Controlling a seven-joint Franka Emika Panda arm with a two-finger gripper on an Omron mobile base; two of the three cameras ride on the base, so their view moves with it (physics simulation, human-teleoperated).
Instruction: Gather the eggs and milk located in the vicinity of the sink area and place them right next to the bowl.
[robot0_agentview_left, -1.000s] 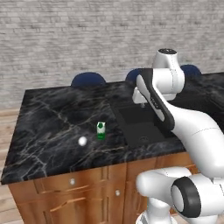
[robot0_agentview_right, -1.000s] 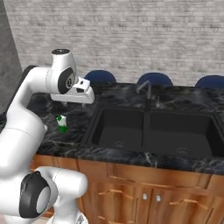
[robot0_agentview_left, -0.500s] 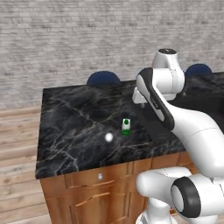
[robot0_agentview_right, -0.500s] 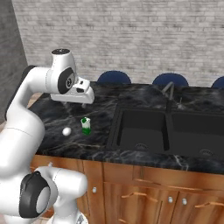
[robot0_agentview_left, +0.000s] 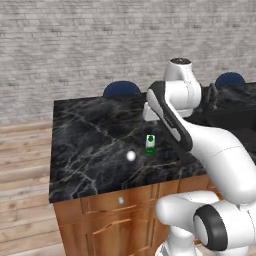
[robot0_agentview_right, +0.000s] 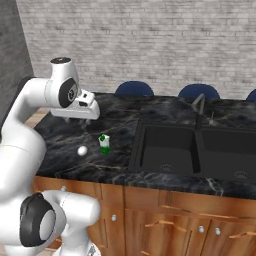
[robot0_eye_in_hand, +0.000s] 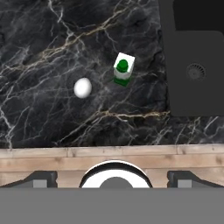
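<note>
The egg (robot0_eye_in_hand: 82, 87) and milk (robot0_eye_in_hand: 123, 69) sat near each other on the bench (robot0_eye_in_hand: 52, 52), beside the sink (robot0_eye_in_hand: 194, 70). The gripper (robot0_agentview_right: 86, 111) hung high above them; its jaws were open. A clumsy descent might roll the egg away.

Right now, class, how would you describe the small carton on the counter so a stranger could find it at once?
Start at the black marble counter, on the stretch left of the black recessed sink. There stands a small upright white milk carton with a green base and cap. Its boxy shape and green set it apart from the plain white round egg nearby.
</note>
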